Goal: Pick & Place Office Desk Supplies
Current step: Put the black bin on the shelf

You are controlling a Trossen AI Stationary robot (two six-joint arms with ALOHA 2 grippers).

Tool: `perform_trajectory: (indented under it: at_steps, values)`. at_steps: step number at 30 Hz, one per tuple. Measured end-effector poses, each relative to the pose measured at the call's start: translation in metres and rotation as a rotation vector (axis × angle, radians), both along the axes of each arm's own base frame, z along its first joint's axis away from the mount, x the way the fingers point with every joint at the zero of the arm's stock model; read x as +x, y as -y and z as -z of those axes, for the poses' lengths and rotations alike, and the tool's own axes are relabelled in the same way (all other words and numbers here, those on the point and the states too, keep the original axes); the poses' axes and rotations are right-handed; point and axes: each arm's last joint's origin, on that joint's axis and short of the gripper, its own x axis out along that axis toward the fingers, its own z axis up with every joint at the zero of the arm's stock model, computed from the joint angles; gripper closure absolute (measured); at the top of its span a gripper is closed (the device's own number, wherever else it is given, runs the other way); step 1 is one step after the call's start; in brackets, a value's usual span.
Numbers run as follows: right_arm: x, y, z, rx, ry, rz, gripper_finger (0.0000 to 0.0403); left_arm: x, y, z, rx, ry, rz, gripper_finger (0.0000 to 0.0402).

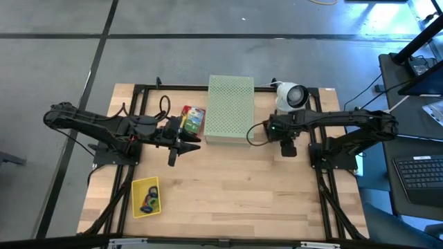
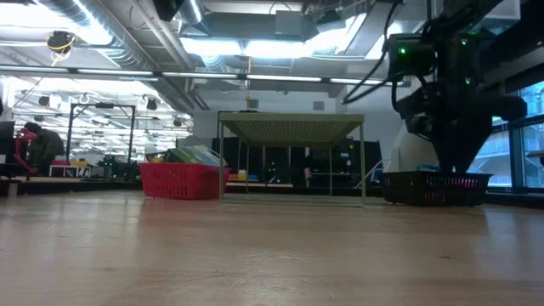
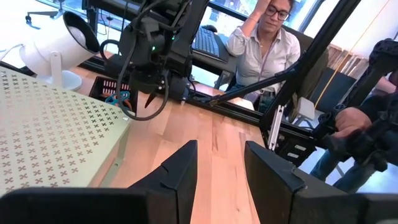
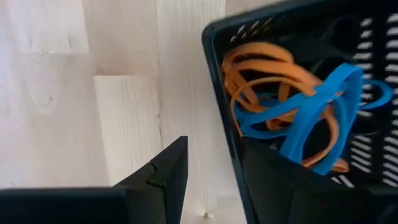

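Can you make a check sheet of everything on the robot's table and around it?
Surface: wooden table, mostly bare.
Job's things: card box beside green box; yellow box near the front; orange and blue bands in black basket.
Clutter: white lamp.
Grippers: left gripper open over table; right gripper open at basket's rim.
Cables: black loop by left arm.
Surroundings: person sitting behind; red basket.

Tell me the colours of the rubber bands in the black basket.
Orange and blue rubber bands; clearest in the right wrist view.
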Motion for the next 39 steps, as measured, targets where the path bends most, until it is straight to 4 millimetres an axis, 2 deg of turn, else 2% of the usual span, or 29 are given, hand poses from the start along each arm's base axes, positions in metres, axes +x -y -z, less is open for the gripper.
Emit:
perform_trajectory:
  at_steps: [7,18,24,33,36,39]
  values:
    - [0.0,0.002,0.005,-0.057,0.008,-0.014,0.0255,0.0,0.0,0.0,0.0,0.0,0.0,0.0274]
    - [-0.003,0.007,0.012,-0.05,-0.02,-0.011,0.0266,0.0,0.0,0.0,-0.001,0.0,0.0,0.0274]
    - [0.001,0.012,0.027,0.017,-0.084,-0.02,0.0276,0.0,0.0,0.0,-0.001,0.0,-0.001,0.0274]
    - [0.011,0.014,0.042,0.023,-0.102,-0.015,0.0288,0.0,0.0,0.0,-0.012,-0.001,-0.003,0.0274]
    - [0.011,0.015,0.044,0.017,-0.107,-0.022,0.0306,0.0,0.0,0.0,-0.012,0.0,-0.003,0.0274]
    - [0.011,0.015,0.044,-0.005,-0.115,-0.03,0.0354,0.0,0.0,0.0,-0.012,-0.001,-0.003,0.0274]
